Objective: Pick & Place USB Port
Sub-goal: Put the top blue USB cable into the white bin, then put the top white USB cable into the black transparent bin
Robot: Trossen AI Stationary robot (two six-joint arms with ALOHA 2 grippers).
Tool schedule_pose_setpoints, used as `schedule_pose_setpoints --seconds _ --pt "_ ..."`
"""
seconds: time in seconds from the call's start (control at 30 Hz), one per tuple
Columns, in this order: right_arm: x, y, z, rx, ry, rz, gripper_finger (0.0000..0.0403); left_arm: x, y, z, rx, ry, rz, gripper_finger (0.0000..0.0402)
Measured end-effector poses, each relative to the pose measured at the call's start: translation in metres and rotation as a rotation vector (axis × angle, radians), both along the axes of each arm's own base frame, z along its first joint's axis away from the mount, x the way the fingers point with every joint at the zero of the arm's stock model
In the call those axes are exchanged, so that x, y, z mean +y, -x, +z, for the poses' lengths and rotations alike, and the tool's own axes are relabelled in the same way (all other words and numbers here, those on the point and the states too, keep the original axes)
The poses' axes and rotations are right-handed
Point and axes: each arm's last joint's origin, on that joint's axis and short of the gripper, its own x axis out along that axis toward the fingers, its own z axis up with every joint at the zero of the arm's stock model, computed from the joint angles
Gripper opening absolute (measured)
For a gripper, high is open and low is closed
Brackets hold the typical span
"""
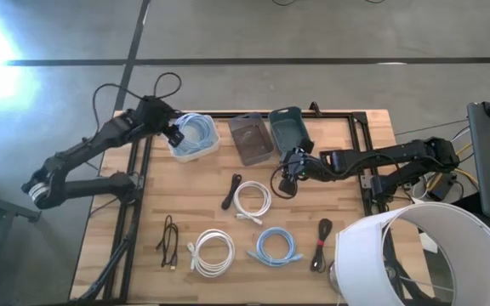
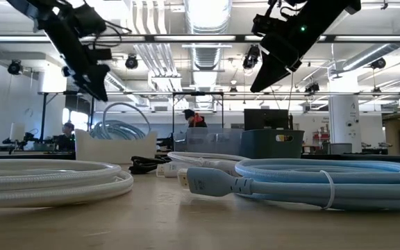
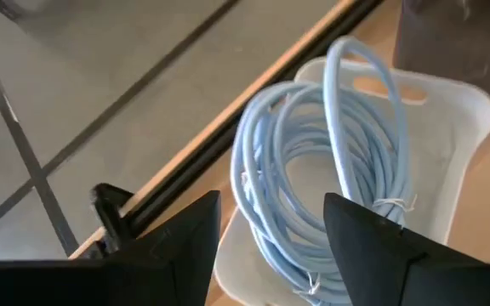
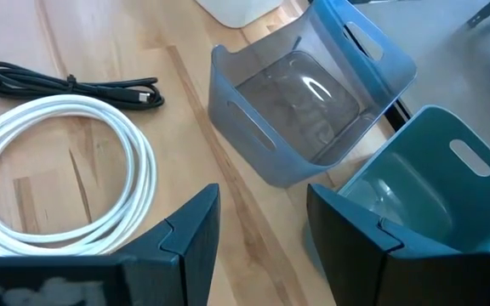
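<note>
White coiled cable [image 4: 54, 174] below the empty, open right hand [image 1: 286, 180].
Descend squarely onto it; left hand [image 1: 175, 136], open, hovers over white bin [image 1: 196, 149] at eleven o'clock.

A wooden tabletop [image 1: 330, 191]. Along its far edge sit a white bin [image 1: 194, 146] holding coiled blue cable, a clear grey bin [image 1: 251, 138] and a teal bin [image 1: 288, 128]. Coiled cables lie scattered toward the near edge: white [image 1: 252, 201], white [image 1: 212, 252], blue [image 1: 276, 246], black [image 1: 169, 240].

Grey concrete floor [image 1: 313, 30], ceiling striplights [image 2: 207, 8]
</note>
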Motion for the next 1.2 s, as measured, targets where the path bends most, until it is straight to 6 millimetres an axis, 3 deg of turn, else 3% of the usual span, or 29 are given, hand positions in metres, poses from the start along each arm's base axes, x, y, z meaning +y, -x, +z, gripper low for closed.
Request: schedule_pose_setpoints --seconds 0.17,0.33,0.47,0.6,0.73,0.87,1.07,1.2 --pt "0.001 0.0 0.0 -0.016 -0.044 -0.006 0.0171 -0.016 0.012 0.017 -0.129 -0.026 -0.022 0.0213" --pt "0.001 -0.002 -0.001 -0.047 -0.067 -0.007 0.0171 -0.038 0.014 0.023 -0.416 0.16 -0.295 0.0213" --pt "0.004 -0.008 -0.008 -0.127 -0.148 0.044 0.0171 -0.052 0.01 0.015 -0.617 0.367 -0.555 0.021" --pt "0.007 -0.019 -0.025 -0.191 -0.225 0.126 0.0171 -0.057 -0.001 -0.011 -0.718 0.463 -0.598 0.021" --pt "0.008 -0.029 -0.05 -0.173 -0.258 0.125 0.0171 -0.062 -0.013 -0.038 -0.794 0.437 -0.657 0.0205" --pt "0.007 -0.039 -0.081 -0.071 -0.266 0.104 0.0171 -0.069 -0.021 -0.051 -0.886 0.395 -0.704 0.0198" --pt "0.007 -0.055 -0.113 0.011 -0.295 0.056 0.0171 -0.077 -0.029 -0.045 -0.861 0.264 -0.675 0.0183" --pt "0.007 -0.065 -0.122 0.029 -0.296 0.05 0.0171 -0.086 -0.038 -0.033 -0.808 0.18 -0.691 0.0175"
